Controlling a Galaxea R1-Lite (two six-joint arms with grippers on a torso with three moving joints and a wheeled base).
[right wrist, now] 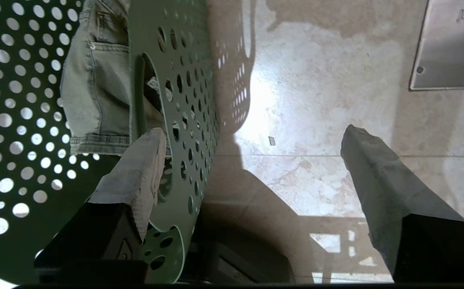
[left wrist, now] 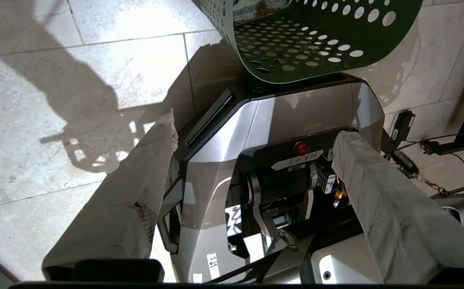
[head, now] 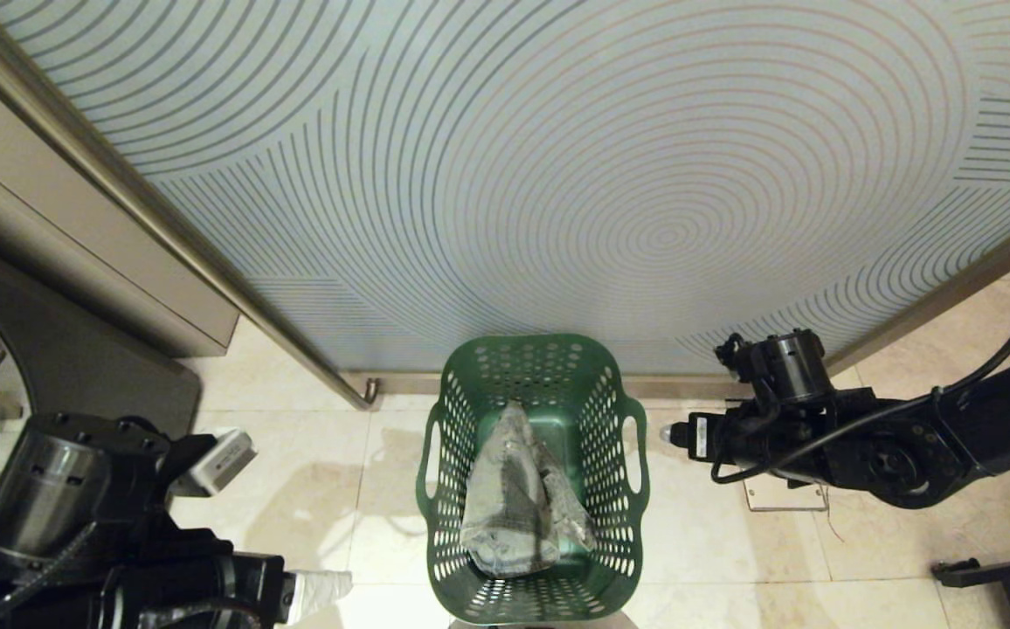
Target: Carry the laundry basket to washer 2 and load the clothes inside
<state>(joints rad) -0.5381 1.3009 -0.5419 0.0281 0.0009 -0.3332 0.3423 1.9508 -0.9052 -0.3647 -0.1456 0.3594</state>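
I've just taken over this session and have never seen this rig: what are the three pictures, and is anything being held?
One machine, three cameras. The head view looks down from the robot's head at a dark green perforated plastic laundry basket standing on the beige tiled floor, with a faded grey-green denim garment inside. The other two pictures come from cameras on the wrists, looking along padded fingers. The left gripper is open over the robot's own silver base, holding nothing. The right gripper is open beside the basket's slot handle, one finger over the basket's side wall, not closed on it.
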